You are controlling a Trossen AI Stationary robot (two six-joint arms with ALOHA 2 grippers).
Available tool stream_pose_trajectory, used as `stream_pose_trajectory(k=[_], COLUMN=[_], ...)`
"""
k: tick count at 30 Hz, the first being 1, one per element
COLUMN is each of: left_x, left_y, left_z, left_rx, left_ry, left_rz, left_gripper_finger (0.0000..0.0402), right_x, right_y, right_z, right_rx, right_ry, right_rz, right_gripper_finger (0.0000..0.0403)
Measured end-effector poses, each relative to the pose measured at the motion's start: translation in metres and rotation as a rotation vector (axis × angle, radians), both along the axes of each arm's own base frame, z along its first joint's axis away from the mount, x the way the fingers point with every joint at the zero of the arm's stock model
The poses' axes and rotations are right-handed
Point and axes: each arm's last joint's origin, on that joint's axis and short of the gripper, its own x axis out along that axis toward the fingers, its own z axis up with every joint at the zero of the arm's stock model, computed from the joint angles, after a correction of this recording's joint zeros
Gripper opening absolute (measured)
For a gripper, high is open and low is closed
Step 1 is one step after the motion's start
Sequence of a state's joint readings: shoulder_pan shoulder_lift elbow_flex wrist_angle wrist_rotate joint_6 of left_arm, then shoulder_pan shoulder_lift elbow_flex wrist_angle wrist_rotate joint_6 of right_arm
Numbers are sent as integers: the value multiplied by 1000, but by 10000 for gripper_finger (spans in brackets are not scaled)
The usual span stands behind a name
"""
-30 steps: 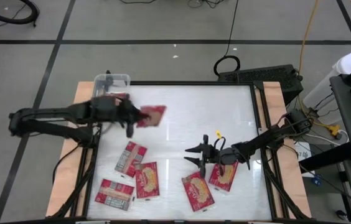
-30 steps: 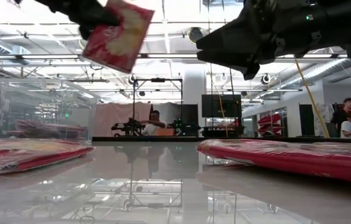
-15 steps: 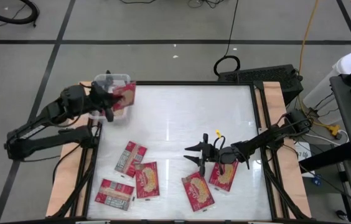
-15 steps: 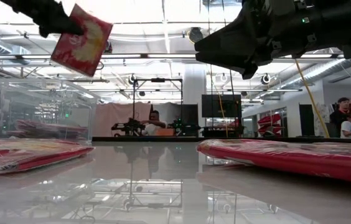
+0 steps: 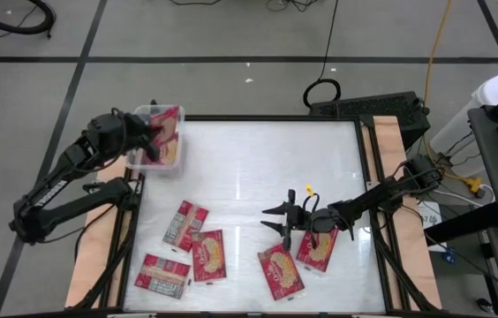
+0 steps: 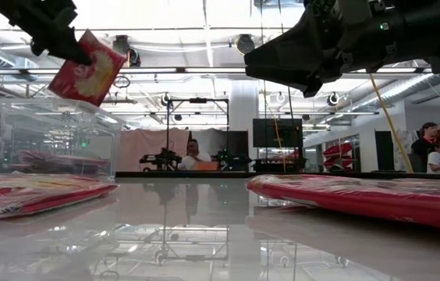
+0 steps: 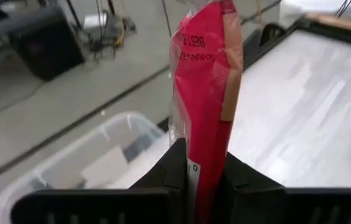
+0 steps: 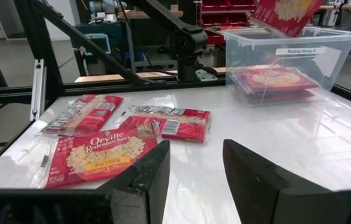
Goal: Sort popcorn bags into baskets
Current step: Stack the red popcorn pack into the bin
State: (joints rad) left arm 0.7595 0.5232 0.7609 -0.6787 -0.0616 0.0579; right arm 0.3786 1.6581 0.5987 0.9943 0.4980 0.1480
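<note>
My left gripper (image 5: 146,140) is shut on a red popcorn bag (image 5: 166,140), held in the air over the clear plastic basket (image 5: 149,110) at the table's far left corner. In the low view the bag (image 6: 87,69) hangs just above the basket's rim (image 6: 56,101). Other red bags (image 8: 275,79) lie flat inside the basket. My right gripper (image 5: 282,219) hovers open at the near right, beside two bags (image 5: 280,270) (image 5: 317,250) that lie flat on the table. Its fingers (image 8: 144,180) have nothing between them. My left gripper pinches one end of the bag (image 7: 200,163) between its two fingers (image 7: 174,169), one on each flat face. The fingers come slanting down from the table's near left. The bag sticks out past them, tilted downward and lifted clear above the basket.
Three more red bags (image 5: 184,224) (image 5: 207,256) (image 5: 162,274) lie flat at the table's near left. The middle and far right of the white tabletop (image 5: 267,159) are bare. Dark rails (image 5: 368,177) run along the table's sides.
My left gripper has swung with the bag from over the table's left middle toward the far left corner, and it now stands above the basket. The bag has stayed lifted and pinched throughout. My right gripper has kept still.
</note>
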Motion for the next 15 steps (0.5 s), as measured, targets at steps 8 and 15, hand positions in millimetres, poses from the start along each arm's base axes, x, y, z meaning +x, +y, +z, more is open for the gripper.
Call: stream_pose_trajectory(k=[8,15], left_x=[-2,5], left_y=[1,8], left_z=[-9,-40], left_rx=[-107,-183], left_ry=[19,17], left_rz=[54,89], left_gripper_finger=[52,47], right_x=[0,0], right_y=[0,0], right_z=[0,0], right_rx=[-1,0], right_ry=[4,0], right_rz=[0,0], right_gripper_finger=[143,143])
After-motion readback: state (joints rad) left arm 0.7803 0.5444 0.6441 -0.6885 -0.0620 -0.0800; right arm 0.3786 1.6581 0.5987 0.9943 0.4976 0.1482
